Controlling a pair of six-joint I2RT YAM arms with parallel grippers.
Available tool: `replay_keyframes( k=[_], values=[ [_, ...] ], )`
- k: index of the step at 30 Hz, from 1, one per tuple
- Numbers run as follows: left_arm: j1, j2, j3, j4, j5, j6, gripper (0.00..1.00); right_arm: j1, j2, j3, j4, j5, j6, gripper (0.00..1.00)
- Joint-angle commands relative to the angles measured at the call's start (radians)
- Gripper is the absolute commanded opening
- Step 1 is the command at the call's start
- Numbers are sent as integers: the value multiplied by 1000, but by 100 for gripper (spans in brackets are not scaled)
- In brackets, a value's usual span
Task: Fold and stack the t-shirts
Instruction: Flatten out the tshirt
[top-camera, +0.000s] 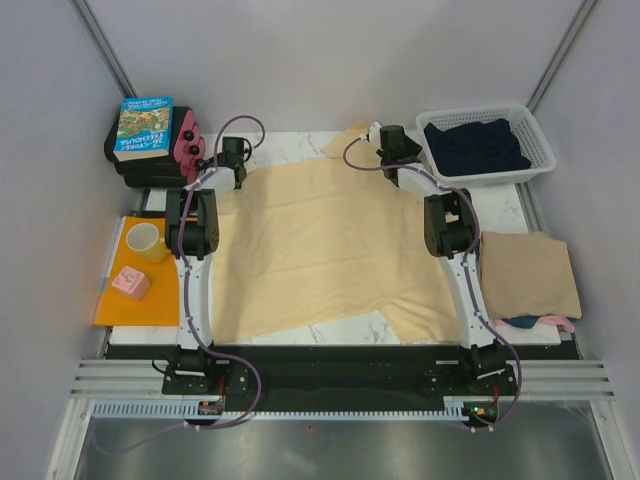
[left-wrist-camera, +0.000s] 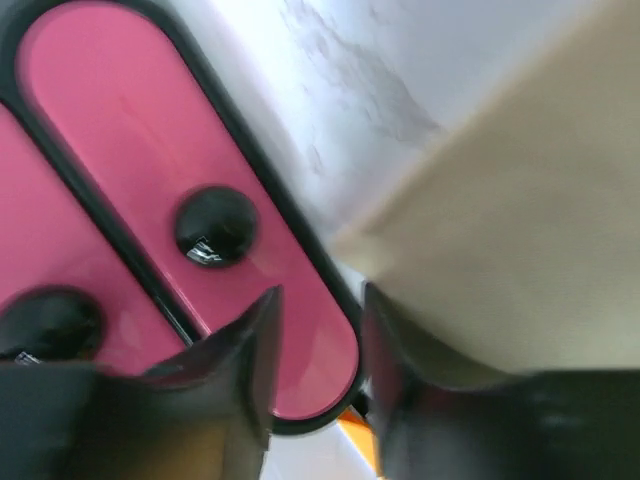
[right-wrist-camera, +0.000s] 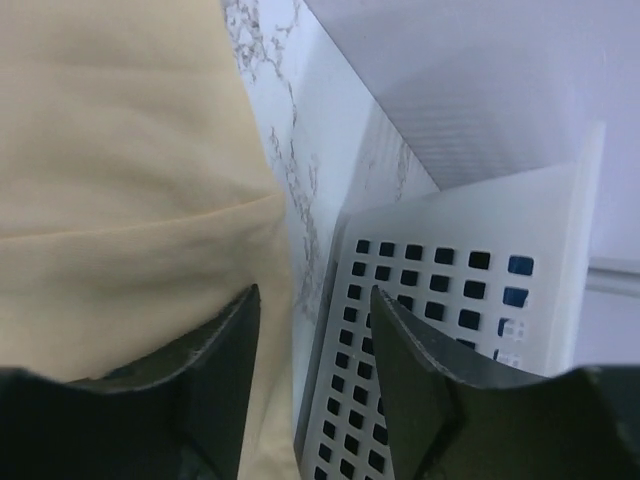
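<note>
Between parted fingers (left-wrist-camera: 250, 350), nothing held: left hand (left-wrist-camera: 320, 295), pale yellow t-shirt (left-wrist-camera: 520, 220) edge just to its right, pink case (left-wrist-camera: 150, 150) to its left. Right hand (right-wrist-camera: 315, 292), likewise parted and empty; same t-shirt to its left, white basket (right-wrist-camera: 450, 300) to its right.

large t-shirt (top-camera: 320, 240) pale yellow | folded t-shirt (top-camera: 528, 272) tan | basket (top-camera: 480, 178) white | sheet (top-camera: 112, 305) orange | table (top-camera: 500, 205) marbled white

Yellow shirt (top-camera: 310, 250): covers most of the worktop (top-camera: 500, 205).
Far left of it: pink-lidded cases (top-camera: 186, 143), with a book (top-camera: 145, 127) on top; left hand (left-wrist-camera: 320, 292) just beside.
Left: mug (top-camera: 147, 241) and block (top-camera: 131, 284).
Far right: basket (top-camera: 488, 178); right hand (right-wrist-camera: 315, 292) near its wall, a bare strip between.
Right: tan shirt (top-camera: 527, 272).
</note>
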Motion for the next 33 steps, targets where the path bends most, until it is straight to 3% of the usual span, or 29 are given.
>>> replay_keyframes(
  k=[1,2,8,15,21,25,33],
  values=[
    [-10,-76,34,68,6,-70,62,-10,-116,-92,-53,-55,99,59],
    [-14,-94,33,68,18,-79,74,-10,-141,-110,-53,-68,111,62],
    [-37,-311,-94,50,150,-96,93,-12,-394,-324,-67,-208,139,67],
    [-57,-667,-519,27,400,57,93,-33,-737,-664,-207,-496,-94,72],
    [-67,-886,-797,-51,526,117,92,-72,-844,-747,-562,-690,-241,72],
    [-78,-1020,-985,-102,575,170,90,-72,-919,-866,-736,-719,-416,69],
    [-93,-1382,-1245,-226,612,302,89,-84,-1240,-1233,-774,-751,-700,67]
  ],
)
